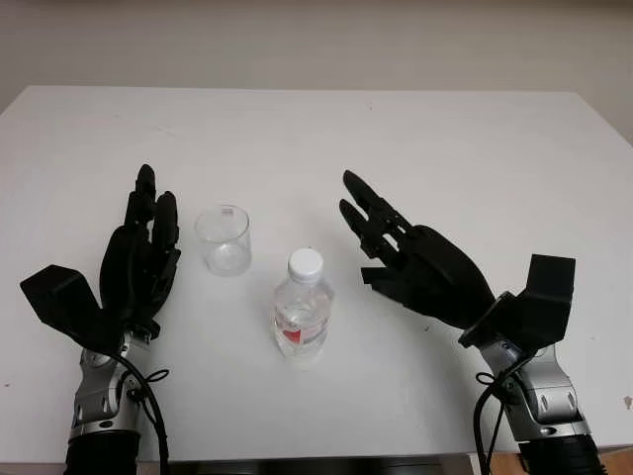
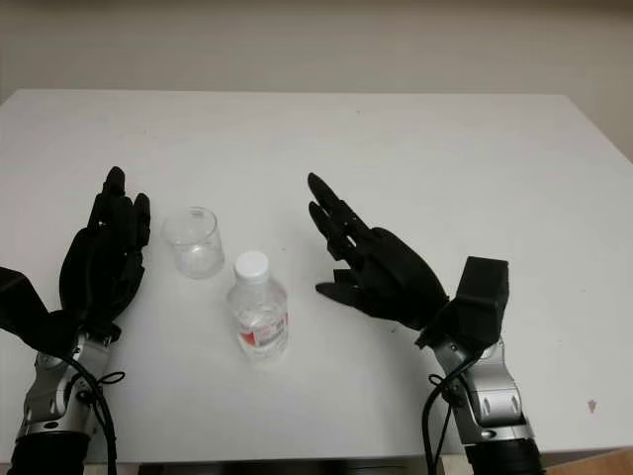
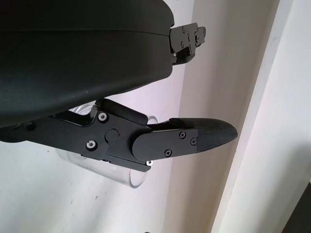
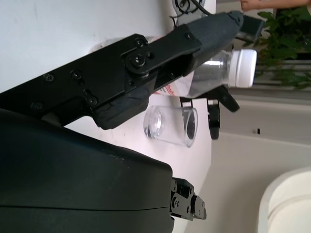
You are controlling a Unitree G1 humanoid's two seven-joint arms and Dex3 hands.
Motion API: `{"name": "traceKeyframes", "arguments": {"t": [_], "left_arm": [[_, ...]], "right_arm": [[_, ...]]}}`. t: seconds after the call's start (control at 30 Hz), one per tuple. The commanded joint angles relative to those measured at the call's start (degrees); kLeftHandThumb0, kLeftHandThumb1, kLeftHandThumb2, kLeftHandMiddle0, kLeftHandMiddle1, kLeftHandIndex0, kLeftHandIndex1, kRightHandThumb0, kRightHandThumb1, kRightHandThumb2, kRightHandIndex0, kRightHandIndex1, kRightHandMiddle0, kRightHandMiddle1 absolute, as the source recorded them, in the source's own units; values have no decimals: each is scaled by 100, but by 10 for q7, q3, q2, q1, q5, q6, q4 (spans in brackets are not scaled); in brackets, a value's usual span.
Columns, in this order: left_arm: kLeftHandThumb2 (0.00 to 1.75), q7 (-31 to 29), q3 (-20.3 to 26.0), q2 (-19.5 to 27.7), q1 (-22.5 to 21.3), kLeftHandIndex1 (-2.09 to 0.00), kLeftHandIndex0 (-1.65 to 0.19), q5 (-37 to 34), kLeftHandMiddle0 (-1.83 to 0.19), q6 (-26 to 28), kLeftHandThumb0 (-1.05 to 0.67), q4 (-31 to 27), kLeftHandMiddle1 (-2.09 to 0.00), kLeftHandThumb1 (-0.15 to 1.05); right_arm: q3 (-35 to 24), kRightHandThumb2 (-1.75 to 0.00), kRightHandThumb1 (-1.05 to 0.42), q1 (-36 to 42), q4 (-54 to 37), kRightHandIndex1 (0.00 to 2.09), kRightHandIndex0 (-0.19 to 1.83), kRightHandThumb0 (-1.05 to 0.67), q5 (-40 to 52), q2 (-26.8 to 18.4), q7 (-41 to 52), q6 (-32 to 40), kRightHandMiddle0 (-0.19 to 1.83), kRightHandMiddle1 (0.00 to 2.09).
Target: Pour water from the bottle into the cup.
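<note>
Bottle (image 1: pixel 302 315) upright, cap topmost

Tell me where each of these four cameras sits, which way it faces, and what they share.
Left eye view: on the head, looking forward and down at the white table; both arms enter from below, left robot hand and right robot hand open, flanking the bottle.
Right eye view: same scene from slightly aside.
Left wrist view: beside the left robot hand's shell, facing the cup.
Right wrist view: beside the right robot hand's shell, facing bottle and cup.
Shared: all four show the cup.
</note>
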Motion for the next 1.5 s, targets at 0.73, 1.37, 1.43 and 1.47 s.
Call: {"name": "traceKeyframes", "arguments": {"t": [0.73,1.37,1.43,1.47], "left_arm": [[46,7,-5,-16,-13,-5,15,8,16,-12,-70,1,-5,105],[45,10,-8,-27,-12,-5,16,8,16,-18,-71,4,-5,105],[45,12,-8,-28,-12,-5,15,10,16,-21,-71,5,-5,105],[45,12,-8,-28,-12,-5,15,11,16,-22,-71,6,-5,105]], "right_arm": [[66,-4,-75,-58,127,7,-8,-84,-24,42,52,-34,-7,7],[96,-6,-75,-101,127,18,22,-83,-43,30,97,-4,-11,81],[102,-5,-74,-114,130,21,28,-82,-45,29,111,-1,-6,83],[104,-5,-72,-118,131,22,30,-80,-43,31,116,3,-4,84]]}}
